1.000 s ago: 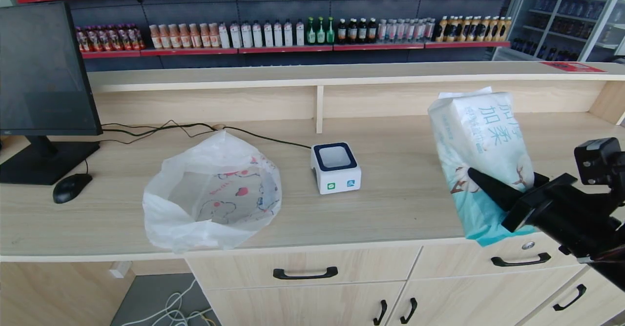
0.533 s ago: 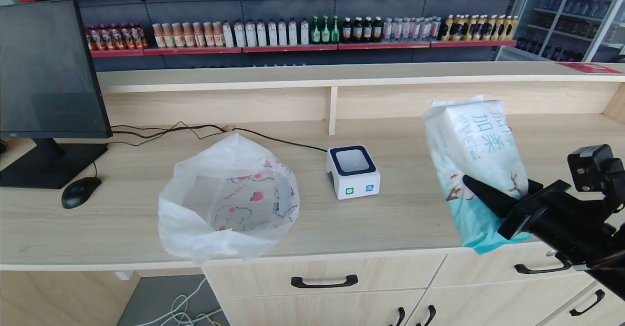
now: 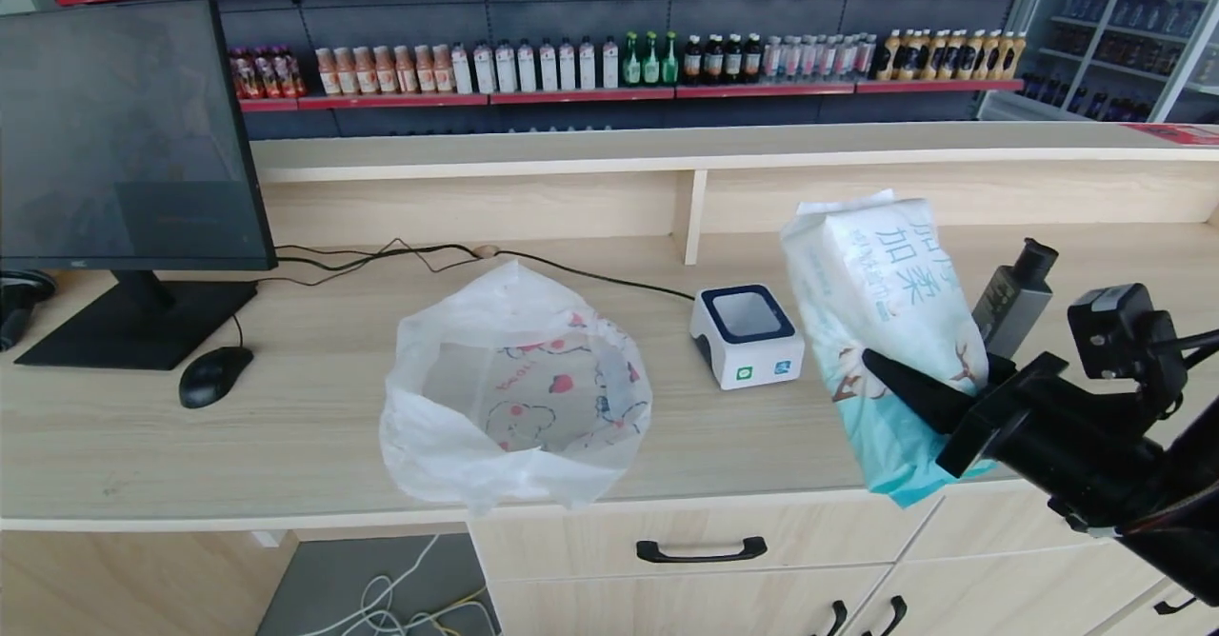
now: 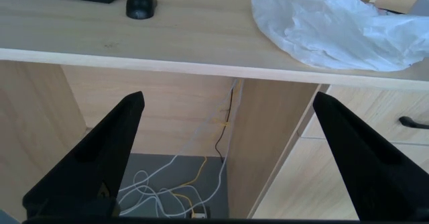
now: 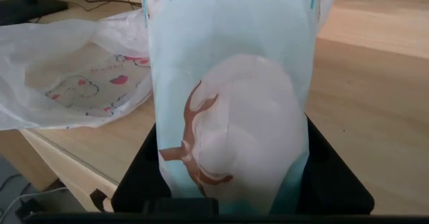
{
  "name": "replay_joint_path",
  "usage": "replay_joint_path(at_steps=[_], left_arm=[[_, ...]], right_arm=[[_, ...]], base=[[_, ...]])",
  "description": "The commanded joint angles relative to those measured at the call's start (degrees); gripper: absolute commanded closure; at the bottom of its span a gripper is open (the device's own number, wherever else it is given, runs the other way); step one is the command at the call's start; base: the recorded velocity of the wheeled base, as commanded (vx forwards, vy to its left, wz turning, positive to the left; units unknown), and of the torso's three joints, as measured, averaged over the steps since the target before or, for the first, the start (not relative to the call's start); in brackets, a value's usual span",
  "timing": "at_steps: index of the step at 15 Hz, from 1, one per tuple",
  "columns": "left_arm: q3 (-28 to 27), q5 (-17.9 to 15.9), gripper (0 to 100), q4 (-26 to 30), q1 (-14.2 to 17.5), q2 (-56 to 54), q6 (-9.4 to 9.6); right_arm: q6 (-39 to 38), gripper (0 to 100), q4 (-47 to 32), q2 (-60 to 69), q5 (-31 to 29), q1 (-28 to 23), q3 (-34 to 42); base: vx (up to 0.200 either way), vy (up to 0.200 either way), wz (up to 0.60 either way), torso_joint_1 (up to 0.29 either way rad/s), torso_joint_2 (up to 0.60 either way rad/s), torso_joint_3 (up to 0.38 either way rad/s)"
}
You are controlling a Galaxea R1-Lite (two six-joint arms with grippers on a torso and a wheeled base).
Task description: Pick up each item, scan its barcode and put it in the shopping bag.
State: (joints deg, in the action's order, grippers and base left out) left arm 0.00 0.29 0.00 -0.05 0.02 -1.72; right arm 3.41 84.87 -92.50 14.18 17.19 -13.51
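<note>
Pale woodgrain counter (image 3: 286,446); right end effector (image 3: 929,374) clamps soft plastic-wrapped tissue pack (image 3: 876,284); left end effector (image 4: 228,100) spread wide.

Teal characters are printed on the tissue pack (image 3: 881,303) at right, green and blue logos are borne on the scanner (image 3: 748,336) near face; labels on the far bottles (image 3: 533,65) are illegible.

The end effector (image 5: 234,167) grips a tissue pack (image 5: 231,83) near the shopping bag (image 5: 74,83).
</note>
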Motion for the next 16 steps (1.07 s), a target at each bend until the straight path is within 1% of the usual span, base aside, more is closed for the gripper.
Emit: replay_joint_path(at_steps=[1, 5, 11, 16], left_arm=[[0.00, 0.06, 0, -0.09, -0.04, -0.02, 0.05], [0.00, 0.06, 0, -0.09, -0.04, -0.02, 0.05], [0.00, -0.03, 0, -0.09, -0.04, -0.02, -0.04], [0.00, 0.06, 0, -0.18, -0.04, -0.02, 0.05]], right_arm=[[0.01, 100, 0.03, -3.74, 0.06, 0.21, -3.46], [0.19, 100, 0.56, -9.36, -0.03, 0.57, -7.50], [0.37, 100, 1.26, -12.97, -0.20, 0.74, -8.20], [0.10, 100, 1.26, -15.34, -0.20, 3.99, -9.08]], base=[[0.000, 0.000, 0.00, 0.000, 0.00, 0.000], [0.000, 0.000, 0.00, 0.000, 0.00, 0.000], [0.000, 0.000, 0.00, 0.000, 0.00, 0.000], [0.000, 0.000, 0.00, 0.000, 0.00, 0.000]])
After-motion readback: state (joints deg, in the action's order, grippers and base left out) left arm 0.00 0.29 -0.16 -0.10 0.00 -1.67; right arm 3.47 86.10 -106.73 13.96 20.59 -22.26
